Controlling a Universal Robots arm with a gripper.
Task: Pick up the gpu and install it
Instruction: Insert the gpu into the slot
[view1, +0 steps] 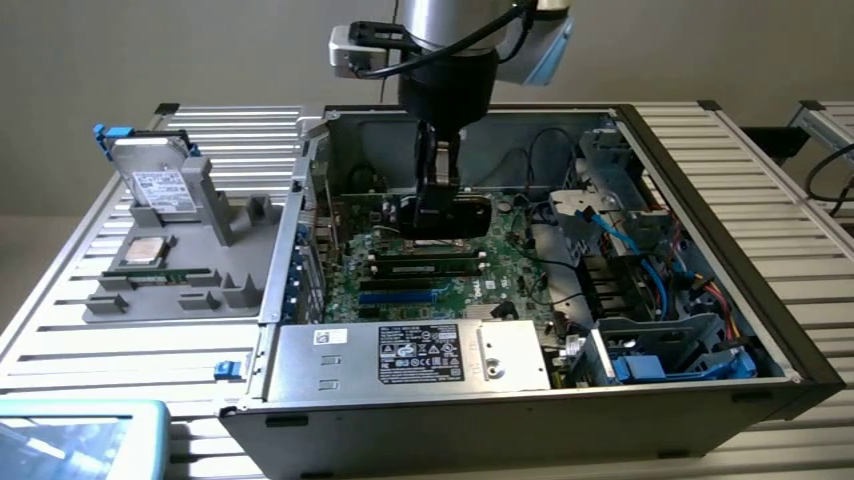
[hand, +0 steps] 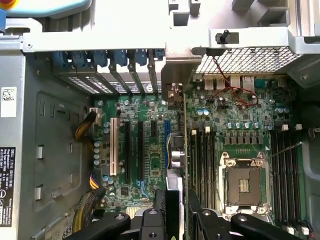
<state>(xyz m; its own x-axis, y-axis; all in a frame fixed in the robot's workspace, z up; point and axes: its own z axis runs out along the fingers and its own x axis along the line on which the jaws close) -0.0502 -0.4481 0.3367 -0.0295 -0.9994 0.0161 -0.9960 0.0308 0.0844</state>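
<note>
- Claw (view1: 438, 185) (hand: 177, 220): hangs inside the open case (view1: 534, 435), closed on the gpu (view1: 451, 212) (hand: 184, 150) and gripping it by its upper edge.
- Gpu: held on edge, upright, black cooler face showing in the exterior view. It is low over the motherboard (view1: 497, 250) (hand: 150, 165), near the case's rear wall.
- In the wrist view the card appears edge-on, between the blue slot (hand: 166, 132) and the memory slots, with the empty CPU socket (hand: 245, 185) beyond them. Its silver bracket (hand: 176, 75) is at the rear slot openings.
- Seating in a slot: cannot tell.
- Power supply (view1: 414, 355): in the case's near corner, label up.
- Tray (view1: 247, 250): on the desk (view1: 747, 170), beside the case on the exterior view's left. It carries a hard drive (view1: 158, 180) standing upright.
</note>
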